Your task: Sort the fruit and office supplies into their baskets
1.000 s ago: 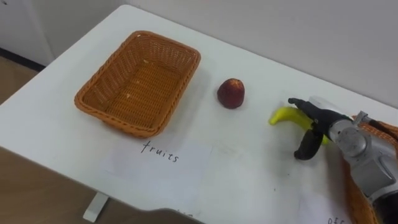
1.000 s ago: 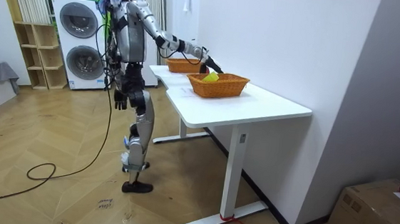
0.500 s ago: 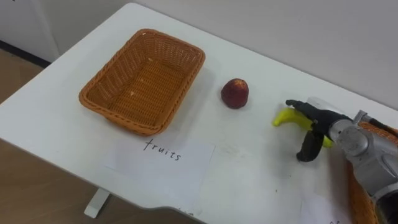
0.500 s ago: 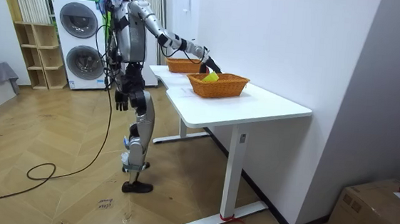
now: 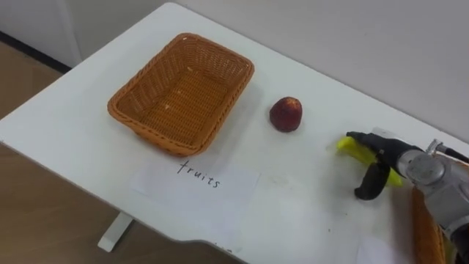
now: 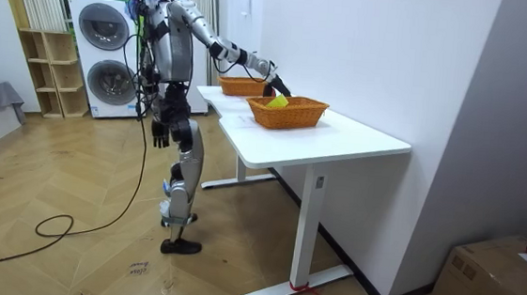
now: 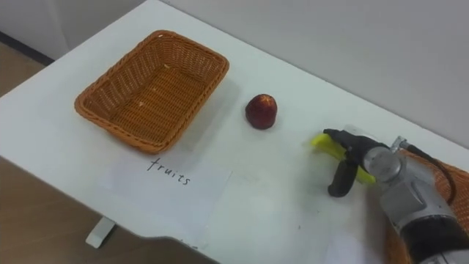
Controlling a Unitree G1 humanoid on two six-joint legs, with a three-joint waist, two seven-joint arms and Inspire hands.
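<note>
An empty wicker basket [image 5: 126, 120] stands at the table's left, with a paper label [image 5: 198, 176] in front of it. A red apple [image 5: 286, 114] lies in the middle of the table. To its right lies a yellow banana [image 5: 349, 146], mostly covered by my right hand [image 5: 399, 155]. The fingers stretch straight over the banana's top and the thumb [image 5: 370, 183] points down at the table on its near side. My left hand [image 6: 159, 135] hangs by my hip in the room view.
A second wicker basket [image 7: 454, 183] sits at the far right, under my right forearm; the room view shows something yellow in that basket [image 6: 287, 112]. The white table [image 5: 73, 139] backs onto a wall. I stand at its long front edge.
The camera has shifted, sliding the whole scene right and turning it a little. My right hand stays over the banana, which shows slightly less yellow than before. Apple and basket have not moved.
</note>
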